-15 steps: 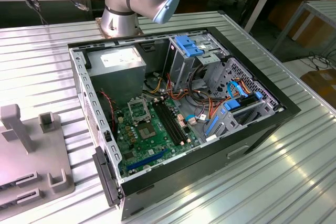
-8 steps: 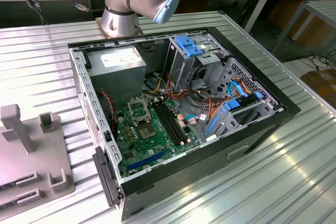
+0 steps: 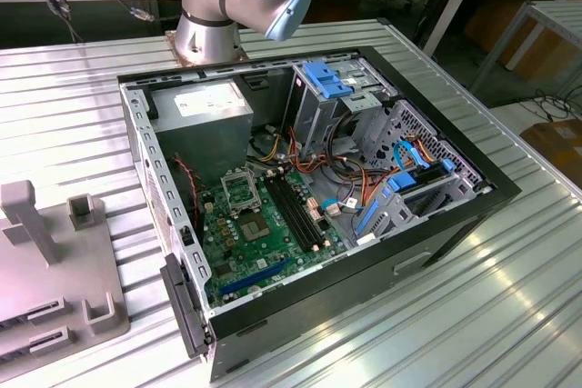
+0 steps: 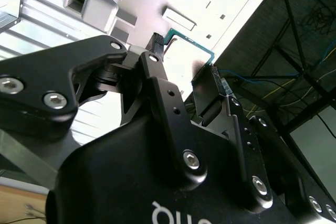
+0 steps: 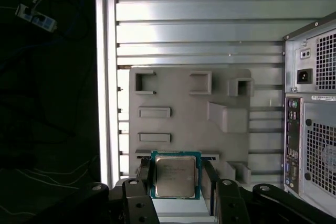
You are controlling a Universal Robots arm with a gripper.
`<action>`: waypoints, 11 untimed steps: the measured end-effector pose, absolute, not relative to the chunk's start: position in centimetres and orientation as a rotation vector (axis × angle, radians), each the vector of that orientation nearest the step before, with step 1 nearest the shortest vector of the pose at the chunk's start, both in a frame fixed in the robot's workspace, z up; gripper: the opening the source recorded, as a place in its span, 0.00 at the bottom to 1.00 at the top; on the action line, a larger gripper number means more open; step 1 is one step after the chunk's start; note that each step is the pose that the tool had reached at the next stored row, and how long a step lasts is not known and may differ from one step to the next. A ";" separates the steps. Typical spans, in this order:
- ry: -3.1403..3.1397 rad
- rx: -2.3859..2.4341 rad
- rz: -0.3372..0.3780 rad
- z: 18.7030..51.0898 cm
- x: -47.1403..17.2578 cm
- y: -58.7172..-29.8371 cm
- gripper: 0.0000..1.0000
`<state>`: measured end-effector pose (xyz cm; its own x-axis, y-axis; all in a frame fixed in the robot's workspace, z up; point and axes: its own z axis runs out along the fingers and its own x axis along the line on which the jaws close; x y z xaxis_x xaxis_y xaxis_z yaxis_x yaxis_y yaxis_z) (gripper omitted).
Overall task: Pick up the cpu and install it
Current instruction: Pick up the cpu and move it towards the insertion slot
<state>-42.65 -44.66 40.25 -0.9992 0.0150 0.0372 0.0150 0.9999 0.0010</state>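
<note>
The cpu [image 5: 175,176], a small square chip with a silver-grey top and a green rim, sits between the two black fingertips of my gripper [image 5: 176,181], which is shut on it. One finger [image 5: 144,179] presses one side of the chip and the other finger [image 5: 209,180] the opposite side. In the second wrist view the cpu [image 4: 190,50] shows from above, washed out, within the gripper [image 4: 184,59]. It hangs high over the grey holder tray [image 5: 184,106]. The metal-framed socket [image 3: 238,190] lies on the green motherboard [image 3: 273,238] inside the open computer case [image 3: 436,215].
The holder tray [image 3: 55,261] lies on the ribbed metal table [image 3: 509,315] at the exterior view's left, beside the case. The arm's base [image 3: 207,34] stands behind the case. Cables, drive cages and a power supply [image 3: 205,120] crowd the case interior.
</note>
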 end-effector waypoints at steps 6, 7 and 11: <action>-3.104 -0.023 -0.002 40.3 -42.2 -44.7 0.47; -3.104 -0.023 -0.002 40.2 -42.1 -44.7 0.47; -3.104 -0.023 -0.002 40.2 -41.9 -44.7 0.47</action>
